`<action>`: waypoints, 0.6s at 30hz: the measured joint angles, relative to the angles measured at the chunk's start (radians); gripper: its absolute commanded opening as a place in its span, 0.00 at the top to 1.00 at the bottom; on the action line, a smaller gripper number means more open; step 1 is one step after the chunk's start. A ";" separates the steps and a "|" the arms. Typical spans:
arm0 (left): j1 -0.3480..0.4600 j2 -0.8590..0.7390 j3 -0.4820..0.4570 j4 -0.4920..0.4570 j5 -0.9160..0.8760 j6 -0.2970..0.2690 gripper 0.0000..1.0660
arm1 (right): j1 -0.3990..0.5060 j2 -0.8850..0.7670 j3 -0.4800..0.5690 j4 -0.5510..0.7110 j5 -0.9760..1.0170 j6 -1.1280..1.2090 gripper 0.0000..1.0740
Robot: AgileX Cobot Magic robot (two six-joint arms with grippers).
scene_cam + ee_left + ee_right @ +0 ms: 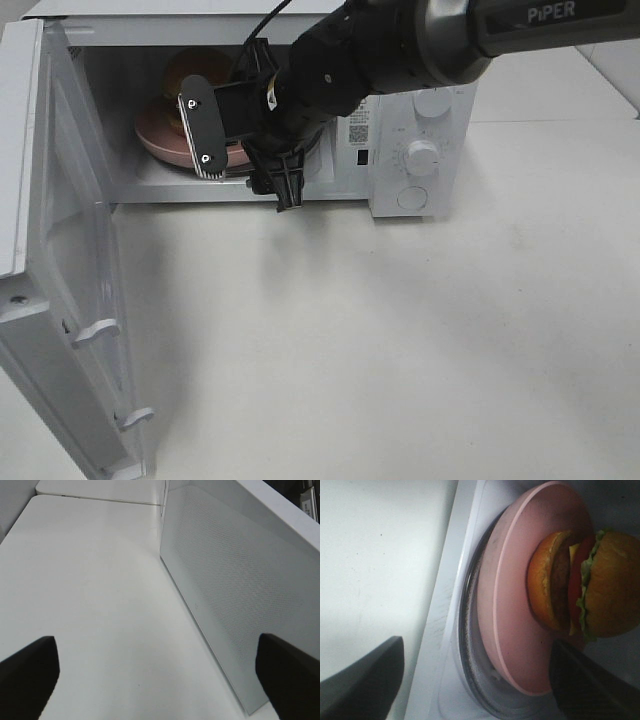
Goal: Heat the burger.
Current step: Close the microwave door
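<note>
The burger (193, 68) sits on a pink plate (150, 135) inside the open microwave (400, 215). The right wrist view shows it close up: the burger (600, 590), with golden bun, green lettuce and yellow cheese, rests on the pink plate (515, 605), which lies on the glass turntable (469, 645). My right gripper (255, 140) reaches into the oven's opening. Its jaws stand open on either side of the plate's near rim, and the right gripper (480, 680) holds nothing. Beside the door's outer face, my left gripper (160, 680) is open and empty.
The microwave door (60, 250) is swung wide open toward the front left; its perforated panel (240, 605) fills the right part of the left wrist view. The control knobs (422, 155) are on the oven's right side. White tabletop (400, 350) spreads in front.
</note>
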 measured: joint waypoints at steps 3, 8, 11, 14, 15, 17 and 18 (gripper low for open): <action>0.000 0.000 0.000 0.000 0.000 0.000 0.06 | 0.000 -0.038 0.055 -0.006 -0.007 0.023 0.29; 0.000 0.000 0.000 0.000 0.000 0.000 0.06 | 0.000 -0.108 0.156 -0.032 -0.015 0.090 0.29; 0.000 0.000 0.000 0.000 0.000 0.000 0.06 | 0.000 -0.159 0.222 -0.039 -0.016 0.131 0.29; 0.000 0.000 0.000 0.000 0.000 0.000 0.06 | 0.000 -0.224 0.288 -0.041 -0.018 0.167 0.29; 0.000 0.000 0.000 0.000 0.000 0.000 0.06 | 0.000 -0.267 0.333 -0.042 -0.019 0.192 0.29; 0.000 0.000 0.000 0.000 0.000 0.000 0.06 | 0.000 -0.285 0.351 -0.042 -0.020 0.206 0.29; 0.000 0.000 0.000 0.000 0.000 0.000 0.06 | 0.000 -0.333 0.394 -0.043 -0.021 0.241 0.29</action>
